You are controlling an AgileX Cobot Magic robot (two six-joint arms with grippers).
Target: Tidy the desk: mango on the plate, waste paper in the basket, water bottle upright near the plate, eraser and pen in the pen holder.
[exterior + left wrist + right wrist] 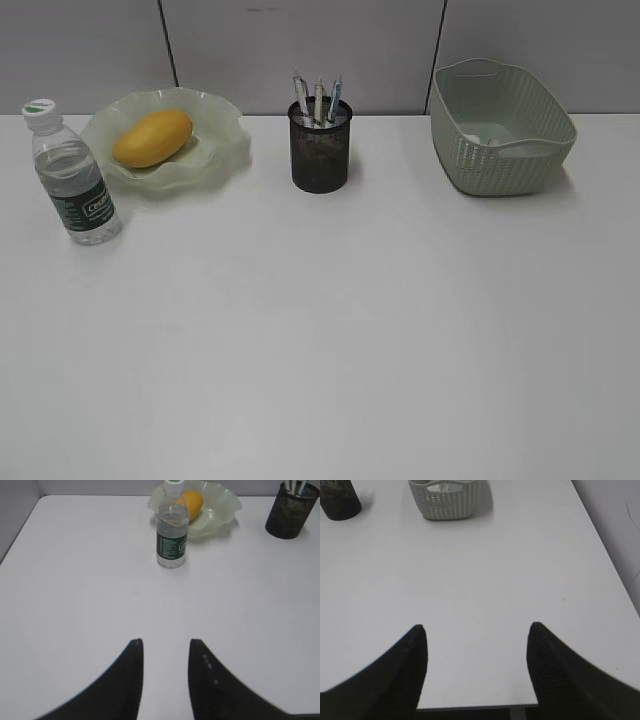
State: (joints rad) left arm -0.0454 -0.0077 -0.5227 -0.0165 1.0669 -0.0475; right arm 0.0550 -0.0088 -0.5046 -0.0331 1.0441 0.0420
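Both my grippers hover empty over the bare desk point(320, 350): left gripper point(165, 652) with fingers narrowly parted, right gripper point(476, 635) spread wide. Farther out, the water bottle point(172, 527) stands upright just beside the ruffled plate point(220, 507), handy to it. The mango point(152, 138) rests in that plate. Pens poke from the mesh pen holder point(320, 145); something white lies in the basket point(500, 130), likely the waste paper. Looks about done to me.

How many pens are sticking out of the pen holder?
3, all standing in the pen holder: one at the left, one in the middle, one at the right. The mesh may hide shorter items inside.
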